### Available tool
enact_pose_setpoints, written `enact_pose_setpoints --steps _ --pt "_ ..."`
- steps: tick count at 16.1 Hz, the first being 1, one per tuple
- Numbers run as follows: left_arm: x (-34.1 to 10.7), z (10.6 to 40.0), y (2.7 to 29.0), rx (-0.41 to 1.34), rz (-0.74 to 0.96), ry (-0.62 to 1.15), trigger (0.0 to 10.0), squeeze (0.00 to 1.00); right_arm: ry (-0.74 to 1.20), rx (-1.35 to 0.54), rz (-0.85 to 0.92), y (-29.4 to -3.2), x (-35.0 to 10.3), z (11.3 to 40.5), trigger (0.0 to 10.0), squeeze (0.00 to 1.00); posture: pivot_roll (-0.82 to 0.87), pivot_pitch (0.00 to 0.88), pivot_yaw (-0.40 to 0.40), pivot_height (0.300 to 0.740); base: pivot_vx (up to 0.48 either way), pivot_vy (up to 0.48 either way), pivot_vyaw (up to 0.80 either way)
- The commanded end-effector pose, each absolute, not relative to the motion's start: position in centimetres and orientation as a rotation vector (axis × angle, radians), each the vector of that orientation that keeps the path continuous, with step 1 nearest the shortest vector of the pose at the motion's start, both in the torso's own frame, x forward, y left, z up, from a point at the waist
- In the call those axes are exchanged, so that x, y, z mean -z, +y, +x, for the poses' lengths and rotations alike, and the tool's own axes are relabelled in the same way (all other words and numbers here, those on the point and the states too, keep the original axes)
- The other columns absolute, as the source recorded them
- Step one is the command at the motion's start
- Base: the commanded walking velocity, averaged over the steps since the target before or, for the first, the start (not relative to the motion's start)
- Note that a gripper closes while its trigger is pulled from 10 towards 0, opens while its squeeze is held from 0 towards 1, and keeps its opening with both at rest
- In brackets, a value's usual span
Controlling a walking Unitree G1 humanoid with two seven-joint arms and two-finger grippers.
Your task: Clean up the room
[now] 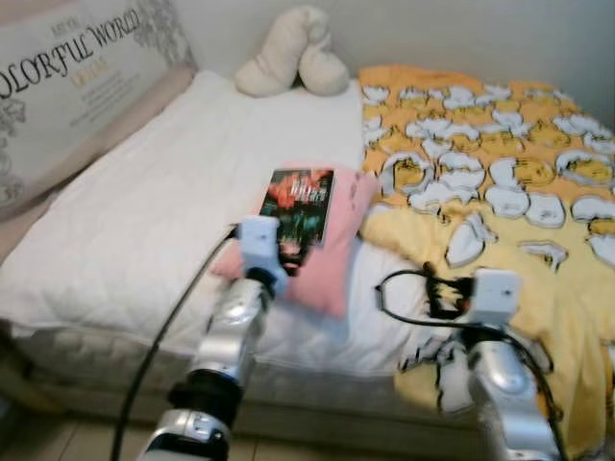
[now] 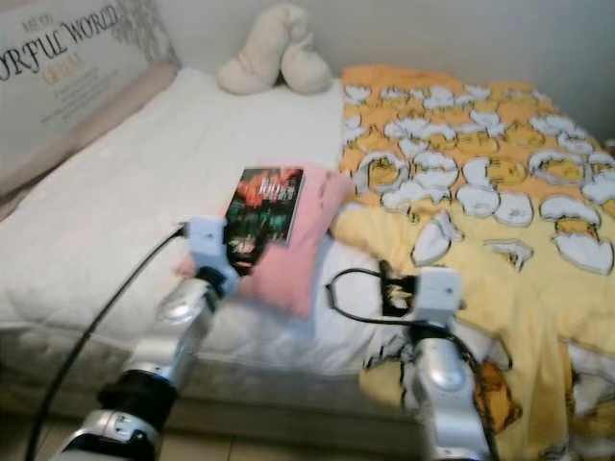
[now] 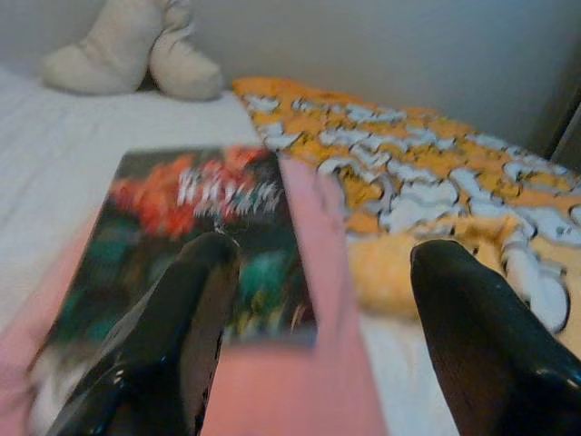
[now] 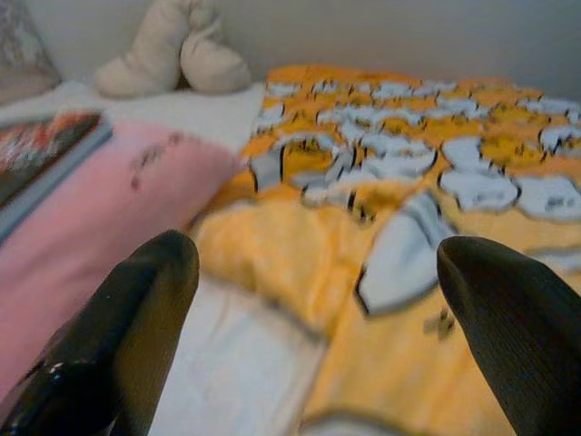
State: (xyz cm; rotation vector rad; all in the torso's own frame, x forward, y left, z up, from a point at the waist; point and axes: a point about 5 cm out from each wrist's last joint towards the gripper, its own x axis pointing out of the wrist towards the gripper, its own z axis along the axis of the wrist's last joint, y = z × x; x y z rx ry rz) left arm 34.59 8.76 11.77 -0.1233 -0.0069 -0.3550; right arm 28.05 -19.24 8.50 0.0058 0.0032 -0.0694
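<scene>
Nearest, the left claw (image 3: 309, 300) gaped wide over the book (image 1: 299, 206), which lay on a pink pillow (image 1: 332, 254) mid-bed, stiff, light, probably best pinched at its near edge.

Both silver arms reach forward. Left gripper (image 3: 318, 300) fingers spread wide apart; right gripper (image 4: 318, 318) fingers likewise spread wide apart.

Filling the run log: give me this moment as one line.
left tool: open, over book on pink pillow | right tool: open, over yellow blanket | bed: untidy
</scene>
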Motion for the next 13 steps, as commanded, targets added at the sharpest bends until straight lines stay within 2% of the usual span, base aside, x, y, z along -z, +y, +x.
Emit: enact_pose_setpoints --steps 1,7,10,13 --pt "-12.0 35.0 10.2 0.307 -0.105 -0.018 10.0 0.0 -0.018 0.04 0.019 -18.2 -9.1 28.4 10.0 0.0 0.08 0.0 0.011 0.74 0.48 0.0 0.0" --pt "-12.3 37.1 13.2 0.154 -0.091 0.033 10.0 0.0 -0.021 0.017 0.031 -18.0 -9.3 27.9 10.0 0.0 0.06 0.0 0.011 0.74 0.476 0.0 0.0" --pt "-12.1 37.7 15.4 0.073 -0.095 0.09 10.0 0.0 -0.004 -0.052 0.042 -17.1 -8.7 26.7 10.0 0.01 0.05 0.0 0.001 0.74 0.0 0.0 0.0" --pt "-11.0 37.6 15.4 0.108 -0.093 0.156 10.0 0.0 0.024 -0.057 0.036 -17.2 -8.1 25.9 10.0 0.01 0.04 0.0 -0.01 0.74 0.0 0.0 0.0"
